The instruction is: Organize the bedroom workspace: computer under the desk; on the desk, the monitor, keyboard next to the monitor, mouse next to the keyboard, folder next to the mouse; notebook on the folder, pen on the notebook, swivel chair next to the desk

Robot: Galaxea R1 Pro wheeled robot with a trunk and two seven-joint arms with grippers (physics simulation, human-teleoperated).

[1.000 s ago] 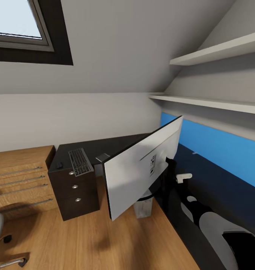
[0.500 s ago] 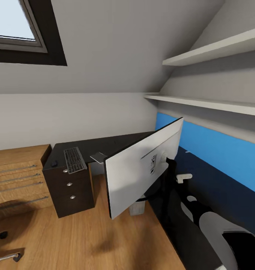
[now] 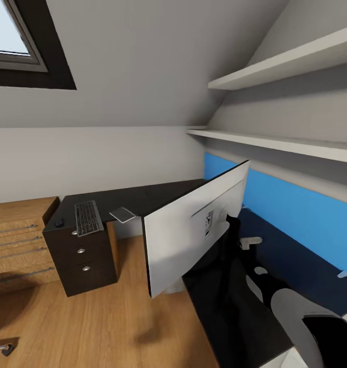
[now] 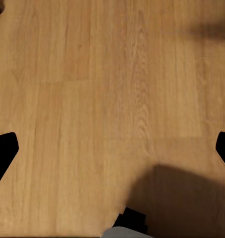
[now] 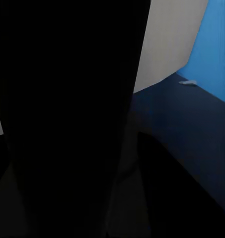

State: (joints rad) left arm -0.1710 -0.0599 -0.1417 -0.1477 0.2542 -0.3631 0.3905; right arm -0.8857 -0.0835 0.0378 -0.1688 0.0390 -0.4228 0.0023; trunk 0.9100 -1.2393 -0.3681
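The monitor (image 3: 193, 225) hangs above the floor with its white back toward me, tilted. My right gripper (image 3: 228, 226) is shut on it behind the panel, and its fingers are hidden; the right wrist view is mostly black. On the black desk (image 3: 147, 197), the keyboard (image 3: 88, 218) lies over the drawer unit. The mouse (image 3: 59, 223) sits beside it, and the light-grey notebook (image 3: 122, 214) is at the desk's edge. A pale pen (image 3: 344, 274) lies by the blue back panel. My left gripper (image 4: 112, 148) is open over bare wooden floor. The computer and folder are out of view.
A wooden drawer chest (image 3: 15, 235) stands left of the desk's black drawer unit (image 3: 84, 255). Two white shelves (image 3: 275, 143) run above the blue panel under the sloped ceiling. A chrome leg of the swivel chair (image 3: 2, 348) shows at the bottom left.
The camera has turned, so the desk, chest and window slid left in the picture. The monitor keeps its place in front of me, held by the right arm.
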